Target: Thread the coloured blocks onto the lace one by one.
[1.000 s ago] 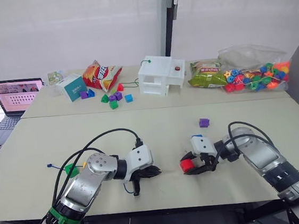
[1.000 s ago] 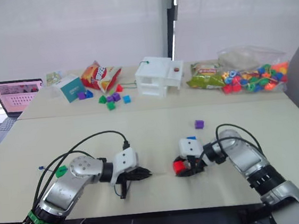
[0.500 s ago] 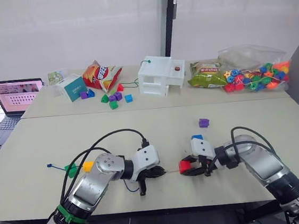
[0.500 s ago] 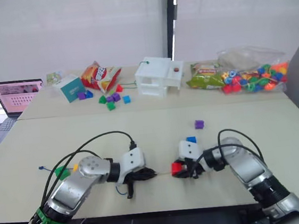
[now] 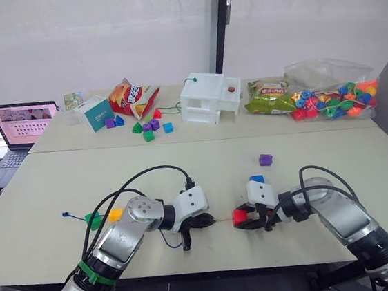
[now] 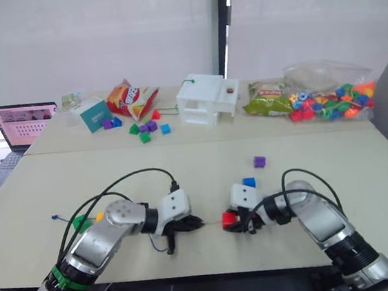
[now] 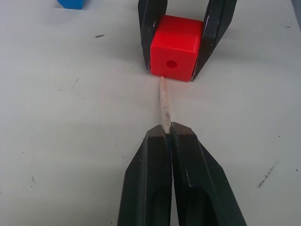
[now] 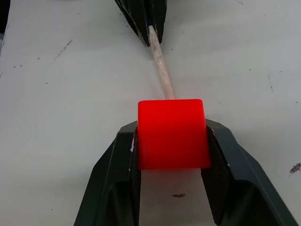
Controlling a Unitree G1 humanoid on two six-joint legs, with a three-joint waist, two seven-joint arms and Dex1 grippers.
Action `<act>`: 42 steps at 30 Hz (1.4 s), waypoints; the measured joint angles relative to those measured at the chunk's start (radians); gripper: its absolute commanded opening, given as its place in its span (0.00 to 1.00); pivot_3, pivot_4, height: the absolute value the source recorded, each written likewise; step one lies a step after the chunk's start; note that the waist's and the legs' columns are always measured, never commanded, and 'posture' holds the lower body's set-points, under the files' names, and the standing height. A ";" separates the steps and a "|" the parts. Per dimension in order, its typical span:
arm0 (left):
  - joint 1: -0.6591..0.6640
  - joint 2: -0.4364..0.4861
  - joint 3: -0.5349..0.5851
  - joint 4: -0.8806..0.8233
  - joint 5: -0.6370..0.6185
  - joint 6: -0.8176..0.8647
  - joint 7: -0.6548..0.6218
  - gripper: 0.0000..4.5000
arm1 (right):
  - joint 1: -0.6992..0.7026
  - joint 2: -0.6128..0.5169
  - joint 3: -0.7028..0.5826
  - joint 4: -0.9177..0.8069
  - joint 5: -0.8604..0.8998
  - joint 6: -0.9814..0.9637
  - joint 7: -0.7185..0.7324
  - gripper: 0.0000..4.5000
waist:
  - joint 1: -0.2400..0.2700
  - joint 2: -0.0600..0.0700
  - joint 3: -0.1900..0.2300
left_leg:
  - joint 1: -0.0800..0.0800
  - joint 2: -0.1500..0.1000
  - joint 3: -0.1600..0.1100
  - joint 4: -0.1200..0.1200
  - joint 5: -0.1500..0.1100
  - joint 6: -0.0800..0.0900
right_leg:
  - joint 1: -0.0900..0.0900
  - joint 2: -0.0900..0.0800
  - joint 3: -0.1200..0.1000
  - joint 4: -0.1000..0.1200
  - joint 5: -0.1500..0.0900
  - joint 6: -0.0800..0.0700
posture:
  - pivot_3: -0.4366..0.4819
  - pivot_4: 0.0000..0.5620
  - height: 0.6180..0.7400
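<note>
From the head camera I see a pale, scuffed tabletop (image 5: 59,180) before white blinds, while the left wrist view shows my left gripper (image 7: 168,134) pinching the dark-blue lace's pale stiff tip (image 7: 163,102), and the right wrist view shows my right gripper (image 8: 171,136) clamping the small red plastic cube (image 8: 172,133) at that tip.

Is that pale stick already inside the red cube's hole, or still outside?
Outside. In the left wrist view the lace's pale tip ends at the red cube's lower edge, below its open hole, which looks empty.
</note>
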 measured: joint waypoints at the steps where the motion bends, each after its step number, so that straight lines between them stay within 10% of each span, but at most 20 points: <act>1: -0.002 0.000 -0.001 0.000 0.000 0.000 0.000 0.00 | 0.000 0.000 0.000 -0.001 0.000 0.002 0.000 0.27 | 0.000 0.000 0.000 | 0.000 0.000 0.000 0.000 0.000 0.000 | 0.000 0.000 0.000 0.000 0.000 0.000 | 0.48 0.27 1.00; 26: -0.106 -0.041 -0.098 -0.042 -0.042 0.095 -0.061 0.00 | -0.001 0.023 0.017 -0.027 -0.012 0.024 -0.024 0.27 | -0.008 0.000 0.000 | 0.001 0.001 0.000 0.000 0.000 0.000 | 0.000 0.003 0.001 0.001 0.000 -0.001 | 0.48 0.27 1.00; 42: -0.044 0.115 -0.013 0.100 -0.015 -0.105 -0.137 0.00 | 0.003 0.006 0.020 -0.035 -0.012 0.024 -0.031 0.27 | -0.007 0.000 0.000 | 0.001 0.001 0.000 0.000 0.000 0.000 | 0.000 0.001 0.000 0.000 0.000 -0.001 | 0.48 0.27 1.00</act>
